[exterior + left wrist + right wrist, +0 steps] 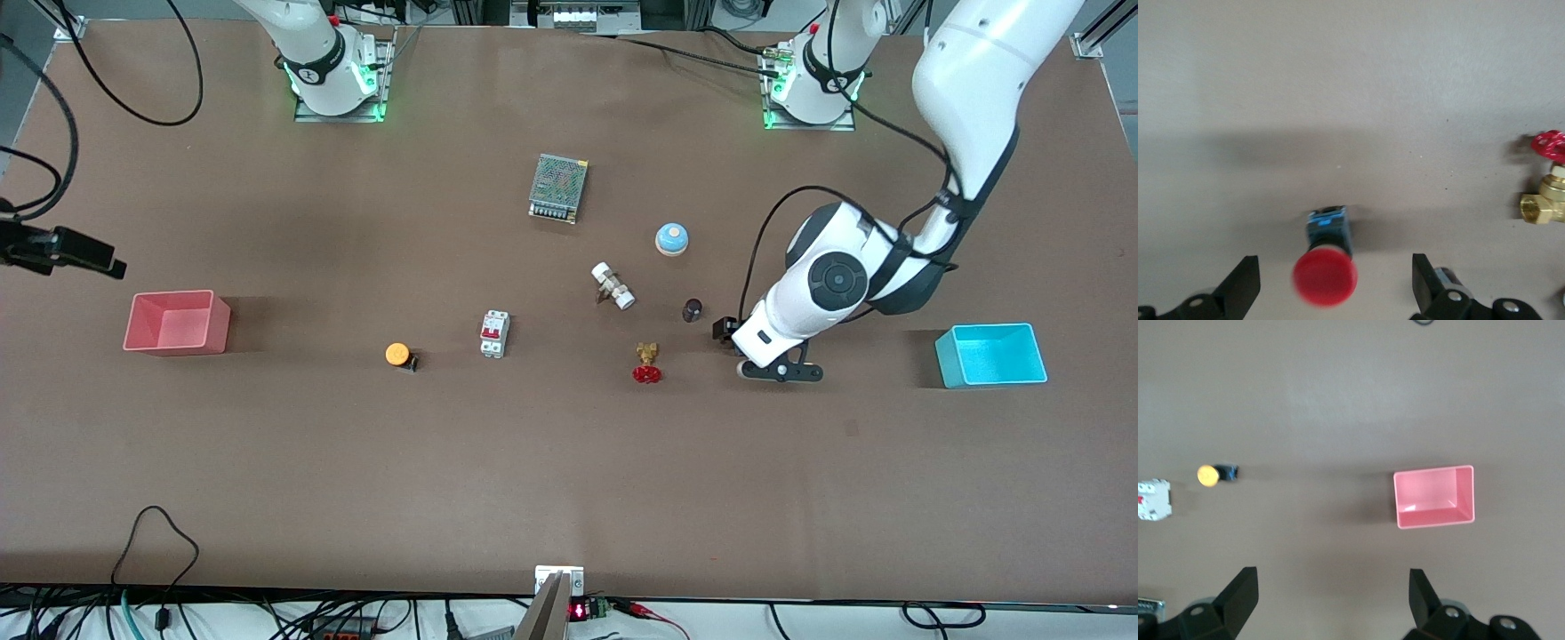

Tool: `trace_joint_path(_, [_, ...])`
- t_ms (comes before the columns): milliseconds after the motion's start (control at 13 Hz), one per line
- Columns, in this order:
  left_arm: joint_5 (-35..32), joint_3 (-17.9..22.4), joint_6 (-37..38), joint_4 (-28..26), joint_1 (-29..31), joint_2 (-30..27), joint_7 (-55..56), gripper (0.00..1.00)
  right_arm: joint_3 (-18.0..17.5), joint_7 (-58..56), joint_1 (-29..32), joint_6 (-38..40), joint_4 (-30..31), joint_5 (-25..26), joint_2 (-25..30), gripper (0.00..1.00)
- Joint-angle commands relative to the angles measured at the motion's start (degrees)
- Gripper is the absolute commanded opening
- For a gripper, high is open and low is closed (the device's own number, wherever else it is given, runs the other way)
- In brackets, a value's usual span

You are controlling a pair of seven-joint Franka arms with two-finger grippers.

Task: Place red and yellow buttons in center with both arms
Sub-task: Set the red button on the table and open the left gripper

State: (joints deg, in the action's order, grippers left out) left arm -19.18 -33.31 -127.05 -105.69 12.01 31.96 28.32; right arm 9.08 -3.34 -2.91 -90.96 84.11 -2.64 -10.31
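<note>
Two mushroom-capped push-buttons show, one red, one orange-yellow. The orange-yellow button [397,355] lies on the brown tabletop [551,462] between the single pink plastic bin [176,322] and the white circuit breaker [494,334]. The red-capped button on its black body [1327,267] appears clearly only in the left wrist view, lying on the table between the spread, empty fingers of the left gripper [1336,287], near the one brass valve with a red handwheel [647,363]. The right gripper [1333,603], seen at the left edge from the front, hangs released high over the pink bin's end. One cyan bin [989,355] sits at the left arm's end.
</note>
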Motion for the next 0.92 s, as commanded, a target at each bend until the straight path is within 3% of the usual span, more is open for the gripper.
trace_joint_path(0, [-1.6,-0.2,10.2,5.9,0.0,-3.5,-2.8,1.00,-4.2,-0.3,2.4,-1.8,4.2,2.2,3.1,1.00])
trace_joint_path(462, [1.3,-2.0,34.9,23.2,0.6,-6.6,-12.0,1.00,-4.0,0.6,2.6,-1.3,5.6,1.8,4.2,1.00])
trace_joint_path(615, [3.4,-2.0,40.0,26.4,0.7,-8.7,-12.7,1.00,-4.0,0.6,2.6,-2.1,8.9,2.1,6.4,1.00])
trace_joint_path(846, [8.1,-0.3,43.7,26.6,1.2,-13.2,-17.3,1.00,-3.9,0.6,2.6,-4.9,13.9,2.3,10.1,1.00])
